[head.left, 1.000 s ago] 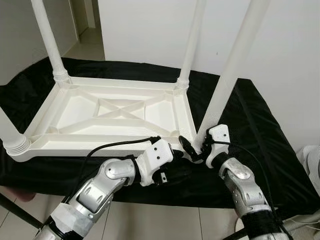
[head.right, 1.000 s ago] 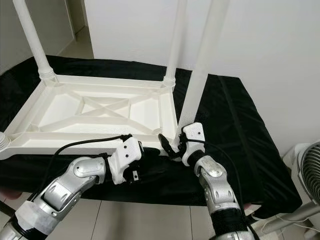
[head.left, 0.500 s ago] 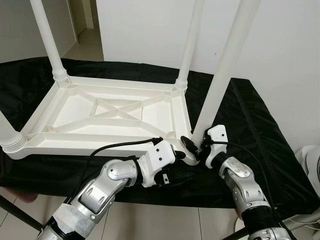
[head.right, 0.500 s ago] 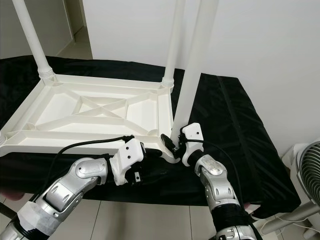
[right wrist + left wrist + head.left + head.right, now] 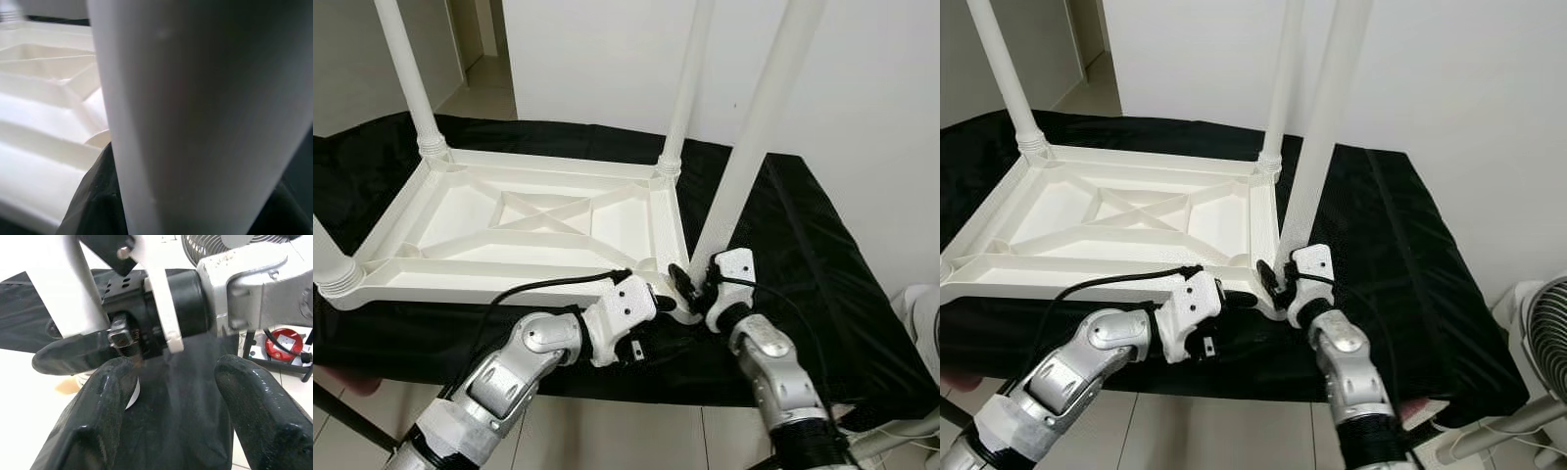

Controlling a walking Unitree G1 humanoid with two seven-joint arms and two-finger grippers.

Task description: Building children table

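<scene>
A white children's table (image 5: pixel 509 269) lies upside down on a black cloth (image 5: pixel 803 255). Three white legs stand in its corners: far left (image 5: pixel 411 78), far right (image 5: pixel 683 88) and near left (image 5: pixel 328 264). My right gripper (image 5: pixel 693 284) is shut on the bottom of a fourth leg (image 5: pixel 749 147), which leans slightly at the table's near right corner. In the right wrist view that leg (image 5: pixel 195 117) is up close beside the ribbed underside (image 5: pixel 44 98). My left gripper (image 5: pixel 664 305) is open just in front of the same corner, its fingers (image 5: pixel 98 421) apart over the cloth.
A white wall stands close behind the table. A fan (image 5: pixel 1542 333) is on the floor at the right. Tiled floor (image 5: pixel 607 431) runs along the cloth's near edge, and a doorway (image 5: pixel 480 49) opens at the far left.
The right gripper has brought the bottom of the fourth leg a little closer to the near right corner. The left gripper stayed still at the corner.
</scene>
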